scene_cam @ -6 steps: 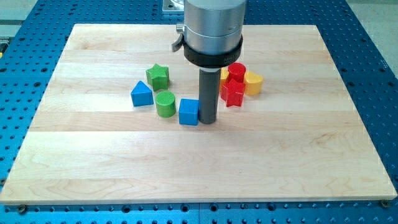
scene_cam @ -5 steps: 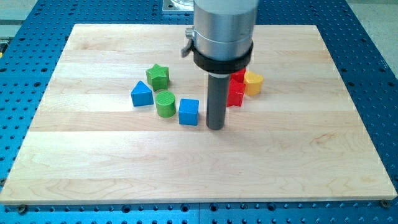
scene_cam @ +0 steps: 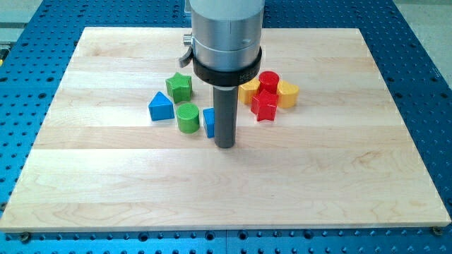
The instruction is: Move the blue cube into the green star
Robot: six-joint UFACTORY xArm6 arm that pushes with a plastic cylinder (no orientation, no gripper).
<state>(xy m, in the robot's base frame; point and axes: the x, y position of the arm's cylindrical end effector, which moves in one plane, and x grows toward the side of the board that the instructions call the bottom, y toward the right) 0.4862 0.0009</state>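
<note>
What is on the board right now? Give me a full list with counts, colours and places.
blue cube: 1, blue, board centre, mostly hidden behind the rod, right of the green cylinder
green star: 1, green, up and left of the cube
green cylinder: 1, green, just below the star
blue triangular block: 1, blue, left of the cylinder
red cylinder: 1, red, in the cluster at the view's right
red star: 1, red, below the red cylinder
yellow blocks: 2, yellow, one right of the red pair, one left; shapes unclear
wooden board: 1, light wood, on a blue perforated table
my tip: 1, dark rod, at the cube's lower right side
</note>
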